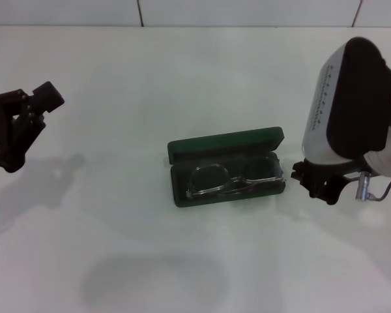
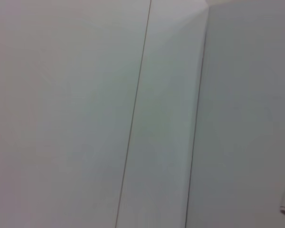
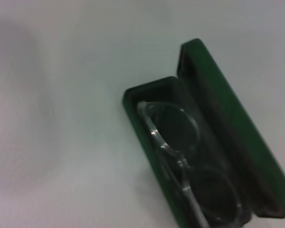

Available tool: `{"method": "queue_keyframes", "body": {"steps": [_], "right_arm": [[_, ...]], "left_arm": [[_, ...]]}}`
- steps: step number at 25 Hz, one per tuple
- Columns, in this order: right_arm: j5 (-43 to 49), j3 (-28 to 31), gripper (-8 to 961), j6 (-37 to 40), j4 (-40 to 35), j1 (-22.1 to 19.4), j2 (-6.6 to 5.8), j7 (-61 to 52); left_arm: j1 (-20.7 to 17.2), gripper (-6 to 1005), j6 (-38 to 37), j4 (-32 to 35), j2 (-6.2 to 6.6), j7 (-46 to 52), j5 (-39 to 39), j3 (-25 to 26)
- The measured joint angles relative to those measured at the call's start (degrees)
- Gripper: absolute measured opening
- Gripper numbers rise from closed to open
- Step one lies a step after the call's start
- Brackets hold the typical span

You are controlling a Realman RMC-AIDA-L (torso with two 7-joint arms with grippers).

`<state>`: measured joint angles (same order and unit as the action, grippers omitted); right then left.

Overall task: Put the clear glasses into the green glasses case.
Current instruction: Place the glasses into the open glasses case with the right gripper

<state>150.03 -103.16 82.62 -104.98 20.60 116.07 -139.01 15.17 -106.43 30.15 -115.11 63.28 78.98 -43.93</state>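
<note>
Right arm, nearest item: bulky white-and-black wrist housing low over the bench [image 1: 182,78]. Its right claw [image 1: 320,181] hangs just beside the short end of the green glasses case [image 1: 227,145], apart from it and carrying nothing; whether the fingers are spread or pressed together, I cannot tell.

Green glasses case: mid-bench, lid stood open along the far side, dark lining showing.

Clear glasses [image 1: 233,177]: lying inside the case's tray, lenses flat. In the right wrist view the clear frame [image 3: 180,156] appears to sit within the tray rim; the arms are too faint to trace.

Left claw [image 1: 27,116]: at the bench's left edge, well apart from the case, idle, fingers pressed together.

Judgement: placing looks done. What remains is a clean retreat: lift the right claw up and away from the case end without nudging tray or lid.
</note>
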Motion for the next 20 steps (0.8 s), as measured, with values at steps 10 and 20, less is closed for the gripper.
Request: {"method": "queue_keyframes", "body": {"steps": [10, 20], "right_arm": [[-0.19, 2.3, 44, -1.06, 4.26, 1.23, 0.03, -0.07], [-0.46, 2.35, 44, -2.51, 9.46, 3.62, -0.06, 0.16]], "left_arm": [[1.16, 38, -0.01, -0.39, -0.4, 0.0, 0.12, -0.28], [1.25, 38, 0.0, -0.89, -0.67, -0.07, 0.14, -0.28]]}}
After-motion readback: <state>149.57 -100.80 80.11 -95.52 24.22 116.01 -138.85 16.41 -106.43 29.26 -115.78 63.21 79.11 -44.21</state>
